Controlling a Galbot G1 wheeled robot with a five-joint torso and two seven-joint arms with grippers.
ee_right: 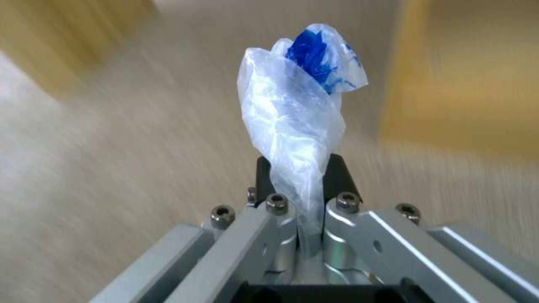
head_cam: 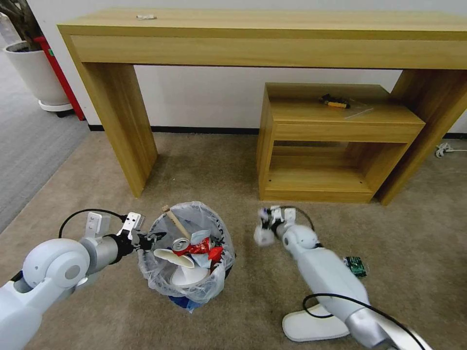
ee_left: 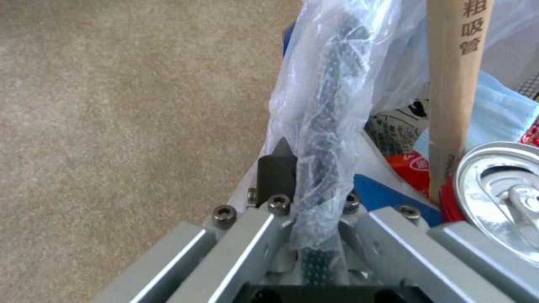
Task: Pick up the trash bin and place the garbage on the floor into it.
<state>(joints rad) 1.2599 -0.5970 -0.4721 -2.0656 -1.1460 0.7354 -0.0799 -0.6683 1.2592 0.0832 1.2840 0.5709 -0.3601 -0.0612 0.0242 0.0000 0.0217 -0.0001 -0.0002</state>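
The trash bin [head_cam: 187,284] stands on the beige floor [head_cam: 233,165], lined with a crinkly clear bag and holding a stick [head_cam: 175,221], a crushed red can [head_cam: 187,245], a white insole [head_cam: 175,257] and wrappers. My left gripper [head_cam: 146,239] is shut on its near-left rim; the left wrist view shows the bag-wrapped rim [ee_left: 331,126] between the jaws, beside the stick [ee_left: 454,84] and can [ee_left: 500,189]. Right of the bin, low over the carpet, my right gripper [head_cam: 270,222] is shut on a crumpled clear plastic wrapper with blue print [ee_right: 297,109]. Another white insole [head_cam: 311,325] and a green circuit board [head_cam: 356,266] lie on the floor.
A long wooden table [head_cam: 262,36] spans the back, with a low wooden shelf unit [head_cam: 335,141] under its right end holding a small yellow-black tool [head_cam: 334,102]. A white plant pot [head_cam: 36,73] stands far left on grey carpet [head_cam: 29,146]. A white cable [head_cam: 445,148] lies far right.
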